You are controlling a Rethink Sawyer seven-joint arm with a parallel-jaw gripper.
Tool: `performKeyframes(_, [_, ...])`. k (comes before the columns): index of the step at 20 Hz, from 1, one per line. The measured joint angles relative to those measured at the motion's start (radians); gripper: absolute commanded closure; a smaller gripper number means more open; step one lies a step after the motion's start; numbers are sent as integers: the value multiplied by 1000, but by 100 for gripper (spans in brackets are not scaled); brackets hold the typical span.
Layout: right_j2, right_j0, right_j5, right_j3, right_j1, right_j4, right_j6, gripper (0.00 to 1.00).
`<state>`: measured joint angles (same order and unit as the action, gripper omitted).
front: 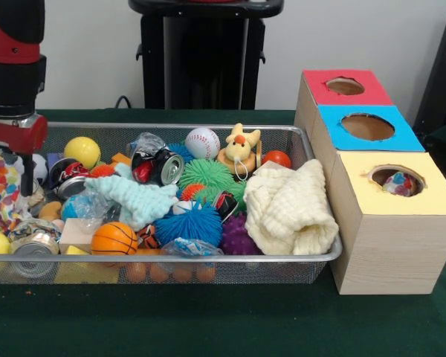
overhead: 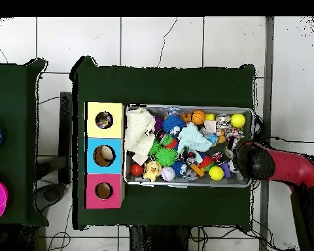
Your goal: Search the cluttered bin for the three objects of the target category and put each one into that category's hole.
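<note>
My gripper [front: 15, 167] hangs over the left end of the wire bin [front: 208, 258] and is shut on a polka-dot cloth [front: 1, 190], which hangs bunched and upright from it. In the overhead view my arm's wrist [overhead: 254, 161] covers the gripper at the right end of the bin [overhead: 186, 185]. The yellow-topped box [front: 424, 201] stands to the right of the bin. Its round hole [front: 383, 176] shows another polka-dot cloth [front: 398, 184] inside. I see no third polka-dot cloth.
A blue-topped box [front: 401, 137] and a red-topped box [front: 316, 93] stand behind the yellow one. The bin also holds a cream waffle cloth [front: 290, 208], a mint fuzzy cloth [front: 137, 197], balls, cans and spiky toys. The pedestal [front: 204, 59] stands behind the table.
</note>
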<state>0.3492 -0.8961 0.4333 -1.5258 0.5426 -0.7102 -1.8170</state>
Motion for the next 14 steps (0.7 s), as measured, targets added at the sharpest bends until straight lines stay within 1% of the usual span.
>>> performKeyframes(9, [11, -9, -5, 0, 35, 9, 0, 0])
performKeyframes(14, [18, -22, -41, 0, 36, 8, 0, 0])
